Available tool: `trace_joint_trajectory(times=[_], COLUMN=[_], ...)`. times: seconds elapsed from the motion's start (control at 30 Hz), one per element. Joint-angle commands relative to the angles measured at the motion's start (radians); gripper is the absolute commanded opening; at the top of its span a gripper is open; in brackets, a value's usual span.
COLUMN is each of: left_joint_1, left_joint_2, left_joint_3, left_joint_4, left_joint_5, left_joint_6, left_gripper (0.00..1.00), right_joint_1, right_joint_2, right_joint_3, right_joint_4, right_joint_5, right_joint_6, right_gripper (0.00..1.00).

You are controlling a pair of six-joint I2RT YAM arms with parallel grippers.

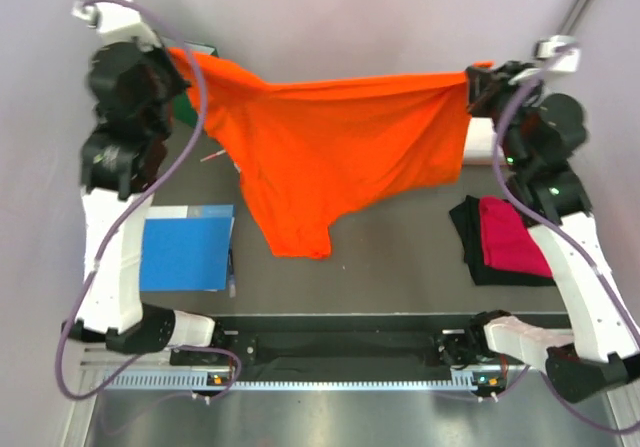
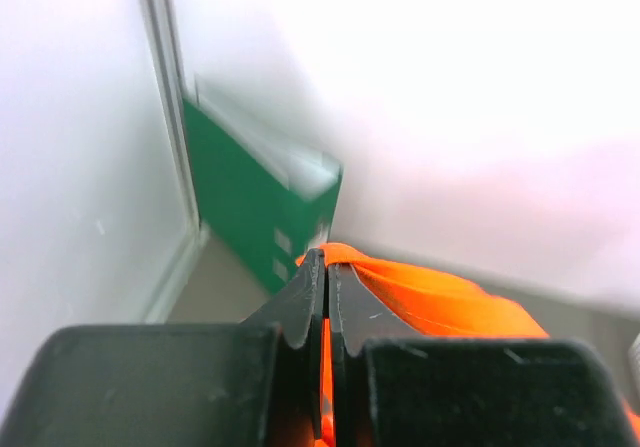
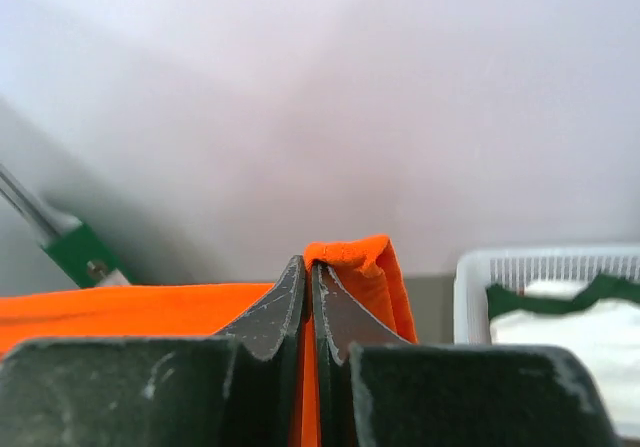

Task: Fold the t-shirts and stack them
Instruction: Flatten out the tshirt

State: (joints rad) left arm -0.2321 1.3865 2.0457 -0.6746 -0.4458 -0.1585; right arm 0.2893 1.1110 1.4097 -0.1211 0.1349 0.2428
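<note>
The orange t-shirt (image 1: 340,147) is held stretched in the air across the far half of the worktop (image 1: 400,252), with its lower part hanging towards the middle. The left gripper (image 2: 326,267) is clamped tight on an upper edge of the shirt near the far left corner. The right gripper (image 3: 308,272) is likewise closed on a fold of orange cloth near the far right corner.

Only the top view shows a magenta t-shirt (image 1: 512,237) folded on a black t-shirt (image 1: 468,229) at the right edge, and a blue folder (image 1: 185,252) at the left edge. A green binder (image 2: 250,207) is plain in the left wrist view but largely hidden from above. A white basket (image 3: 545,267) holding a white t-shirt with dark green trim (image 3: 570,327) is recorded most clearly in the right wrist view, cut off at the frame edge. Whether the hanging hem touches the worktop cannot be determined.
</note>
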Motion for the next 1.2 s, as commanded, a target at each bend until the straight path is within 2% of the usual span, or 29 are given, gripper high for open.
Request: trace_joint_trajectory(times=[0.0,0.3,0.4,0.57,0.77,0.9,1.03,1.17], left_joint_1=[-0.004,-0.006,-0.006,-0.006,-0.006,-0.006,-0.006,-0.006], left_joint_2=[-0.070,-0.270,-0.296,-0.299,-0.124,0.066,0.221,0.432], left_joint_3=[0.126,0.200,0.238,0.206,0.150,0.020,-0.093,-0.124], left_joint_4=[-0.029,-0.055,-0.075,-0.066,-0.082,-0.060,0.007,0.053], left_joint_5=[-0.018,0.073,0.085,0.091,0.142,0.159,0.182,0.185], left_joint_6=[0.080,0.065,0.066,0.063,0.068,0.074,0.047,0.027], left_gripper=[0.00,0.00,0.00,0.00,0.00,0.00,0.00,0.00], right_joint_1=[0.014,0.021,0.019,0.021,0.022,0.021,0.016,0.001], right_joint_2=[-0.102,-0.309,-0.362,-0.382,-0.312,-0.191,0.025,0.261], right_joint_3=[0.070,0.097,0.101,0.083,-0.056,-0.167,-0.251,-0.206], right_joint_4=[-0.063,-0.127,-0.147,-0.173,-0.144,-0.092,-0.031,-0.015], right_joint_5=[0.042,-0.014,-0.032,-0.009,0.009,0.015,0.019,0.026], right_joint_6=[-0.023,-0.004,0.003,-0.007,-0.016,-0.031,-0.037,-0.020], right_gripper=[0.00,0.00,0.00,0.00,0.00,0.00,0.00,0.00])
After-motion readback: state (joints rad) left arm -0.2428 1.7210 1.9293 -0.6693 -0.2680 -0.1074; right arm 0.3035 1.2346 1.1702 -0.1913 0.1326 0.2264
